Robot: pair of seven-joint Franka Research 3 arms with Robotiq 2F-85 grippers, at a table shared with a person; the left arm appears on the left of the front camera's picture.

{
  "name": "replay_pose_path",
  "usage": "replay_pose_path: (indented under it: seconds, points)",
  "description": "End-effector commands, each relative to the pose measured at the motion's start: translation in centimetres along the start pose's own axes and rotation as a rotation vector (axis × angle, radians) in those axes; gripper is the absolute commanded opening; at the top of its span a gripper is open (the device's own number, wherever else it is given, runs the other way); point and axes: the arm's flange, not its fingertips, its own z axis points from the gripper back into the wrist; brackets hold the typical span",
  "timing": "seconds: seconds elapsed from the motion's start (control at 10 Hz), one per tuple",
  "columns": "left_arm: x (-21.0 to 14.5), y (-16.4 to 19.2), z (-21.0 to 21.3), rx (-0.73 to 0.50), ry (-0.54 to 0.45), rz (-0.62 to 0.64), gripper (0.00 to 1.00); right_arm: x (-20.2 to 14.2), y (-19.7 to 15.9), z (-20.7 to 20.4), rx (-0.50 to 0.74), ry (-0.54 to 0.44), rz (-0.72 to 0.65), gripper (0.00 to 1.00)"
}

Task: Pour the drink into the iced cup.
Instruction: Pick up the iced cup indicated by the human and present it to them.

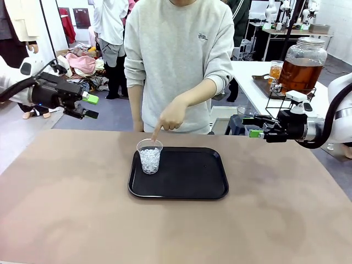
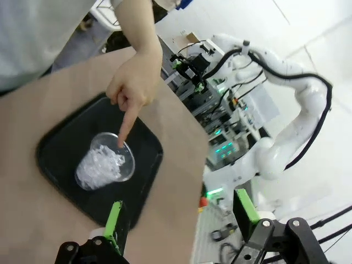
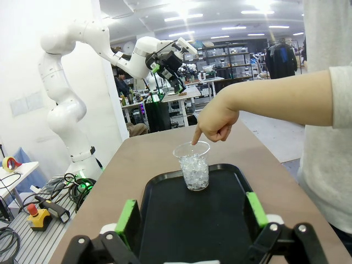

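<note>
Nothing is poured yet, as far as I can see. The cup (image 1: 149, 155) stands on the left part of the black tray (image 1: 190, 187) in the middle of the desk (image 1: 66, 220), holding ice and no liquid. A person across the desk points a hand (image 1: 171, 116) down at it, fingertip right at the rim; I cannot tell whether it touches.

My left tool (image 1: 92, 106) hangs in the air off the desk's far left edge, fingers apart and nothing between them. My right tool (image 1: 250, 126) is likewise spread and bare, hovering past the far right edge. Both are well apart from the cup.

The only drink (image 1: 300, 76) I can find is amber liquid in a big jar (image 1: 308, 50) on a white desk (image 1: 247, 82) behind my right arm, with a smaller amber-filled glass (image 1: 275, 71) beside it. Neither is on my desk.

So I judge the whole job is left: get hold of a drink container, bring it over the cup, tip it.
</note>
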Motion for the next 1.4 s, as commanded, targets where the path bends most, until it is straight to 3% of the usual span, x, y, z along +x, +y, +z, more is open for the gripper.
replay_pose_path:
  seconds: [0.0,0.2,0.3,0.7,1.0,1.3]
  points:
    - [-0.4,1.4,-0.5,0.002,0.01,-0.163,1.0,0.3,-0.1,0.0,-0.004,0.007,-0.011,1.0]
    - [-0.4,1.4,-0.1,-0.039,0.038,-0.205,1.0,0.3,-0.1,0.0,-0.004,0.007,-0.011,1.0]
    - [-0.1,1.0,-0.6,-0.001,0.011,-0.159,1.0,0.3,-0.1,0.0,-0.004,0.007,-0.011,1.0]
    - [-0.5,1.4,-0.7,-0.01,0.015,-0.18,1.0,0.3,-0.1,0.0,-0.004,0.007,-0.011,1.0]
    - [-1.1,5.4,-1.4,-0.006,-0.078,-0.536,1.0,0.3,-0.1,0.0,-0.004,0.007,-0.011,1.0]
    - [-2.4,8.2,-2.4,0.019,-0.092,-0.761,1.0,0.3,-0.1,0.0,-0.004,0.007,-0.011,1.0]
